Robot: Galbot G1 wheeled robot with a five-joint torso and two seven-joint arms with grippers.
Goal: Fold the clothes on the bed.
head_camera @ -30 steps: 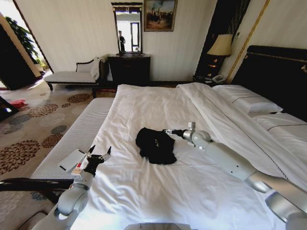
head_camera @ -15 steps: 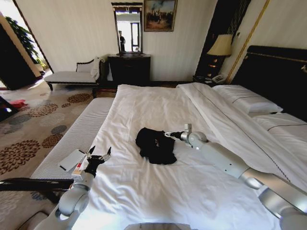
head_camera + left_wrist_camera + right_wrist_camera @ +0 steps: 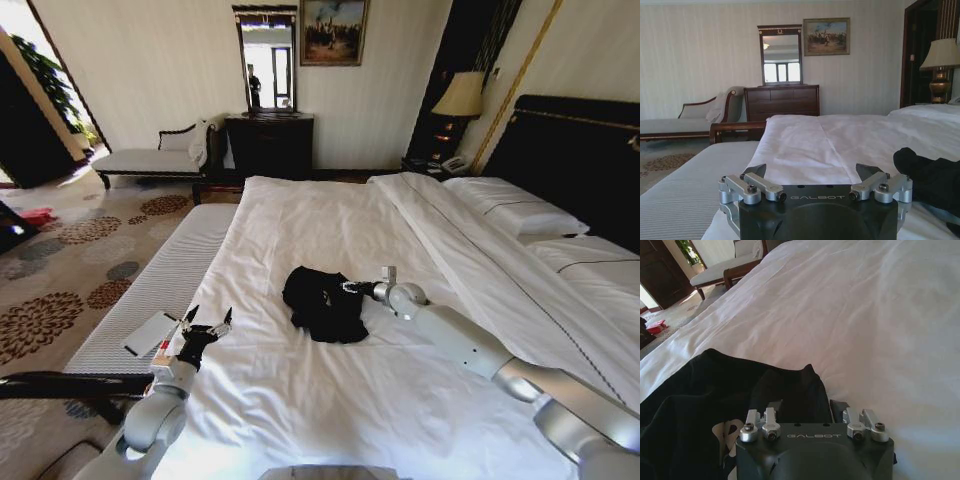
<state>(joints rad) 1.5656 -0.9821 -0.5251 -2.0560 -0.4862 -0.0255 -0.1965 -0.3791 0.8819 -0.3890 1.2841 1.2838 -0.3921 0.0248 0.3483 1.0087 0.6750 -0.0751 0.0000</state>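
Reaching mid-frame, right gripper sits jaws open at black T-shirt's edge on bed, gripping nothing; left gripper idles lower left, open, empty.

My right gripper: fingertips apart, one over the black T-shirt and one just past its edge, can't tell if they're touching fabric or just hovering. Shirt is bunched up, so sleeves and hem are lost in folds; white print half hidden by my wrist block, unreadable. In the left wrist view the shirt runs off the frame edge. Bed is cut off at the bottom and right of the head view.
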